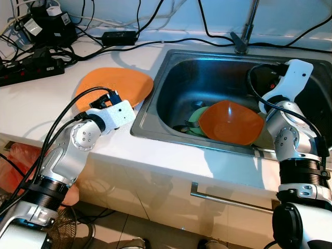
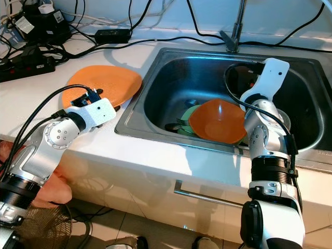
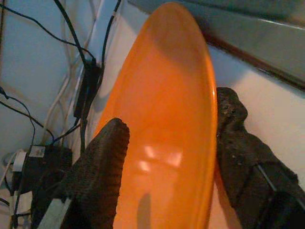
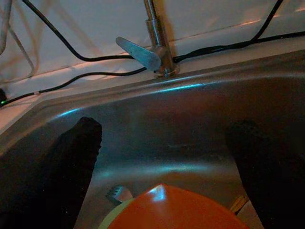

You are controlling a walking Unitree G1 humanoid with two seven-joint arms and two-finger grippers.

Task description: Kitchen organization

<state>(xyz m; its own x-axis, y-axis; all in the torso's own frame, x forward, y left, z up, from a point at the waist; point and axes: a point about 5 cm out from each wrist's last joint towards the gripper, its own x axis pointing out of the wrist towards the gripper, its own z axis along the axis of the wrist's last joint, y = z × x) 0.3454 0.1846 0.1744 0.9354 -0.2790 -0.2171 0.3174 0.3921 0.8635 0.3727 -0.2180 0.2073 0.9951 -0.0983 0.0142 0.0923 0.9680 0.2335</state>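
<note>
Left wrist view: left gripper (image 3: 167, 143) fingers spread either side of the orange plate (image 1: 116, 85), one finger over its face, the other at its rim; firm grip cannot be confirmed. Plate lies on the white counter (image 1: 31, 104), just beside the sink (image 1: 171, 78). Right gripper (image 4: 164, 157) wide open, empty, over the sink above the orange bowl (image 1: 231, 123). Green dishes (image 1: 196, 115) under bowl. Faucet (image 1: 246, 28) behind.
</note>
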